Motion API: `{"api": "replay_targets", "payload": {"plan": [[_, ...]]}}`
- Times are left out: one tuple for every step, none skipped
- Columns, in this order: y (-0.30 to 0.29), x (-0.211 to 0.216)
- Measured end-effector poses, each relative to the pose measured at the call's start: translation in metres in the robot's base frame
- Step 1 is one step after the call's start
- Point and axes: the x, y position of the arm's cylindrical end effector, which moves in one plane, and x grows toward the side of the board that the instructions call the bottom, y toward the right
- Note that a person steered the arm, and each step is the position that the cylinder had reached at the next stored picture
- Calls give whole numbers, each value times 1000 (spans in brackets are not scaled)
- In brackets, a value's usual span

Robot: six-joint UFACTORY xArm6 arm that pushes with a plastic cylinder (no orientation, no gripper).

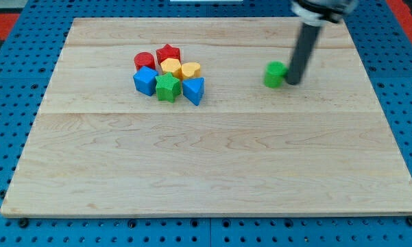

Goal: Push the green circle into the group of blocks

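Observation:
The green circle [275, 74] sits on the wooden board at the view's upper right. My tip [293, 83] stands just to its right, touching or nearly touching it. The group of blocks lies to the view's left: a red circle [144, 60], a red star [168, 53], a yellow block [171, 66], a yellow block [190, 70], a blue cube [145, 80], a green star [167, 88] and a blue triangle [194, 90], all packed close together.
The wooden board [212, 158] rests on a blue perforated table [7, 82]. The arm's rod comes down from the view's top right.

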Motion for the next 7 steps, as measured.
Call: {"api": "replay_targets", "payload": {"plan": [[-73,-24],[-42,-46],[-58,-70],[-103,-44],[-145,-42],[-123,-50],[-104,-62]]}}
